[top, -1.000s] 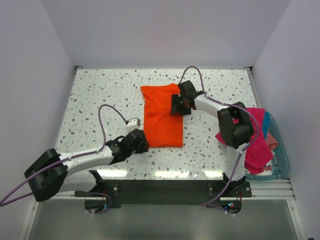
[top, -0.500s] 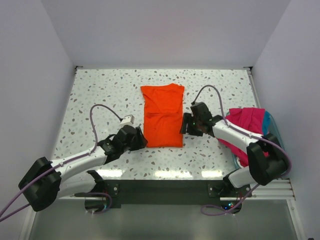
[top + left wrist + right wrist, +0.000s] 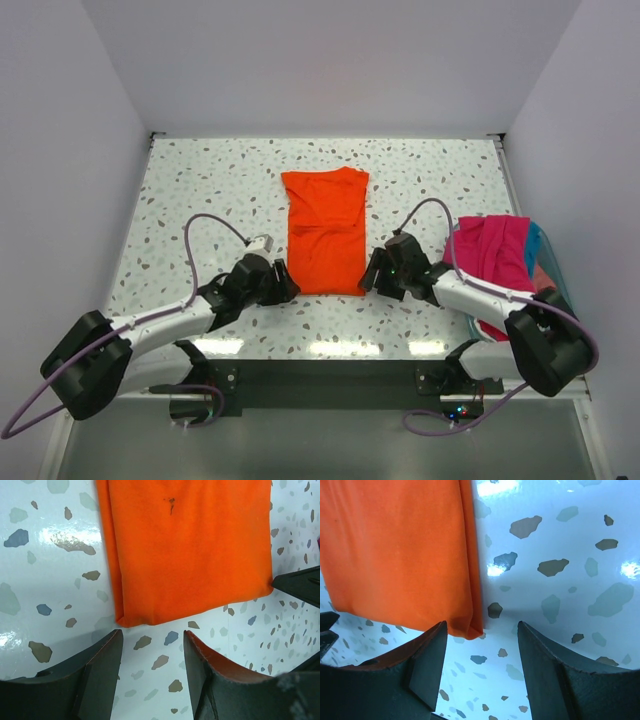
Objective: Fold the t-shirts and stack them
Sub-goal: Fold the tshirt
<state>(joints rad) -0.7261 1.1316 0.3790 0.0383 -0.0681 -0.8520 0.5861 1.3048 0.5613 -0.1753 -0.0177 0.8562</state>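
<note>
Counting gives four t-shirts in all: one orange t-shirt [image 3: 325,235], one magenta-pink t-shirt [image 3: 495,258], one paler pink t-shirt [image 3: 543,278] and one blue t-shirt. Two claws are present, one on each arm.

The orange t-shirt lies folded into a flat rectangle on the speckled worktop [image 3: 200,190]. It sits between the two claws and stretches away beyond them.

Its near left corner lies just ahead of the left claw [image 3: 152,640]. That claw's jaws stand apart with only bare worktop between them, and they grip no cloth.

Its near right corner lies just ahead of the right claw [image 3: 482,630], in line with the gap. Those jaws also stand apart and hold nothing. Whether any fingertip touches the cloth edge cannot be told.

One small dark mark [image 3: 171,502] shows on the orange cloth, well ahead of the left claw.

The magenta-pink t-shirt lies crumpled on the outer side of the right claw, heaped over the rim of one teal bin [image 3: 565,320]. The paler pink t-shirt shows only as a small patch in that bin, beyond the magenta-pink one.
</note>
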